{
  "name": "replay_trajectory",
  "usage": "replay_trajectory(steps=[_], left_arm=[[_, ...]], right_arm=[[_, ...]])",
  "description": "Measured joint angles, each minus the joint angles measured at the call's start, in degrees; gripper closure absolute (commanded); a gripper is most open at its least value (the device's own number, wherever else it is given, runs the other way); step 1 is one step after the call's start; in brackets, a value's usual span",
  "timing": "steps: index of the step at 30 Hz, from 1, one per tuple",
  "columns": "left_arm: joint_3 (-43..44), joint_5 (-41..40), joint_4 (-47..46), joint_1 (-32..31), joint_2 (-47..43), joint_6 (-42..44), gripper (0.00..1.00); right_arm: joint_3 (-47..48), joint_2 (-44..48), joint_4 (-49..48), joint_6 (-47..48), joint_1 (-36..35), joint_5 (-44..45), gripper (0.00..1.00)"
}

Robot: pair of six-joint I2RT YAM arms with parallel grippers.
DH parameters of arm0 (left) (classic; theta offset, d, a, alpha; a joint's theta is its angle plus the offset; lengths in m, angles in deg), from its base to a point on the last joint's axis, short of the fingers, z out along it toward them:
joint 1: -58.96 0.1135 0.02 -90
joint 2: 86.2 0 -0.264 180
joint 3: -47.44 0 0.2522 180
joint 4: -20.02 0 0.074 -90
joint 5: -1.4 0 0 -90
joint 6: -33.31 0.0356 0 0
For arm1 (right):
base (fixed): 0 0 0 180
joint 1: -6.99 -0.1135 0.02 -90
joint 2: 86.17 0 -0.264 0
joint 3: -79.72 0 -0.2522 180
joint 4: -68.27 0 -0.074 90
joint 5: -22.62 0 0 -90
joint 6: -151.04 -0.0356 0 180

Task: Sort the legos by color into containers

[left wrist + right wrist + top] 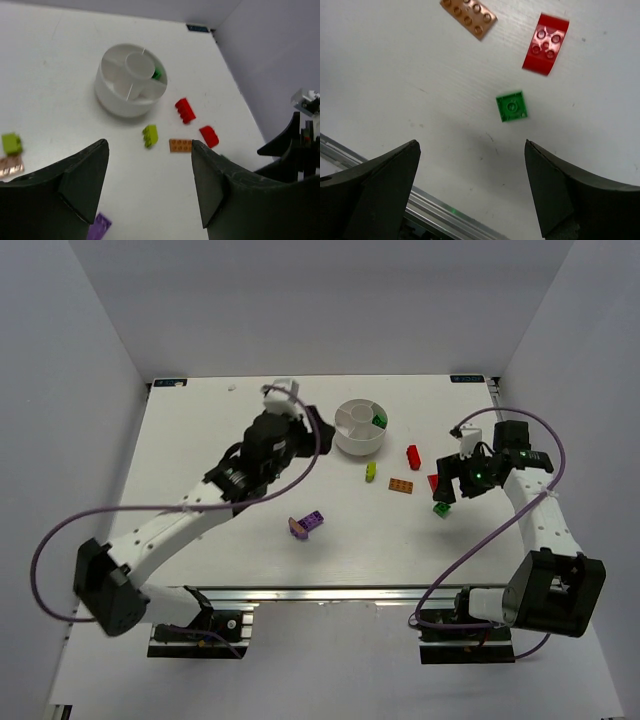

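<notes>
The small dark green brick (511,106) lies upside down on the counter (395,75), just beside a curved red brick (546,44) and near an orange plate (468,17). It sits slightly rotated, ahead of the right jaws and nearer one finger than the other. Those jaws are spread wide and hold nothing.

The step in hand looks like a pick of this brick. To do it well, the jaws should shift forward to centre the brick, twist to meet its flat sides, then descend without nudging the red brick.

The white dish (357,445) stands well apart to the left. One wedge holds what seems to be another green brick (379,421), so that is the likely destination. The left jaws, also released and empty, hover near the dish.
</notes>
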Motion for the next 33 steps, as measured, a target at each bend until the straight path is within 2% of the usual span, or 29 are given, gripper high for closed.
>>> replay_trajectory(steps=[4, 7, 12, 18, 33], left_arm=[[-14.6, -0.4, -0.9, 0.2, -10.8, -5.3, 0.23], [-24.4, -0.5, -0.3, 0.3, -14.6, -10.2, 0.23], [-35.8, -0.4, 2.0, 0.3, -21.0, -17.9, 0.23], [-36.5, -1.8, 2.8, 0.3, -25.8, -21.2, 0.23], [-36.9, -2.0, 2.8, 0.3, -26.0, -24.0, 0.23]], right_arm=[[-3.1, -0.7, 0.3, 0.3, -0.6, 4.8, 0.13], [-5.7, -1.1, -1.1, 0.6, -1.2, 7.8, 0.22], [-9.2, -3.2, -4.3, 1.9, -2.0, 10.7, 0.27], [-9.9, -8.6, -8.6, 2.4, -2.3, 11.9, 0.27], [-9.7, -16.4, -16.1, 4.9, -2.8, 12.2, 0.30]])
